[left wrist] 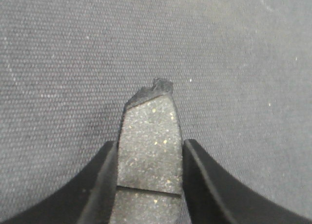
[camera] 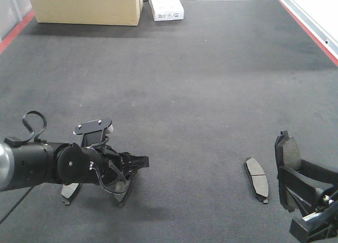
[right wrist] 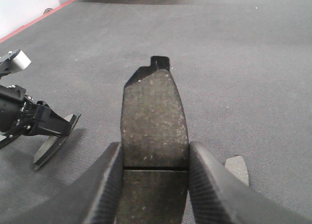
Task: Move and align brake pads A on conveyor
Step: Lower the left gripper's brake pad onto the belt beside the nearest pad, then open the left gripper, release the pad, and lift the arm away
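Right hand (camera: 303, 193) nearest camera, clamped on brake pad (camera: 290, 153), pad tilted up above conveyor (camera: 185, 79). Loose pad (camera: 257, 179) flat on belt just left of it. Left hand (camera: 97, 187) low at belt, gripping another pad (left wrist: 150, 151). Cardboard box (camera: 87, 6) well beyond both.

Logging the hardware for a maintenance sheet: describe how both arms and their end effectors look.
Left arm: matte black cylinder, silver segment near the frame edge, looped black cables, a flat black bracket with a white tip on top. Left end effector and right end effector: black, with curved, finely ribbed fingers.
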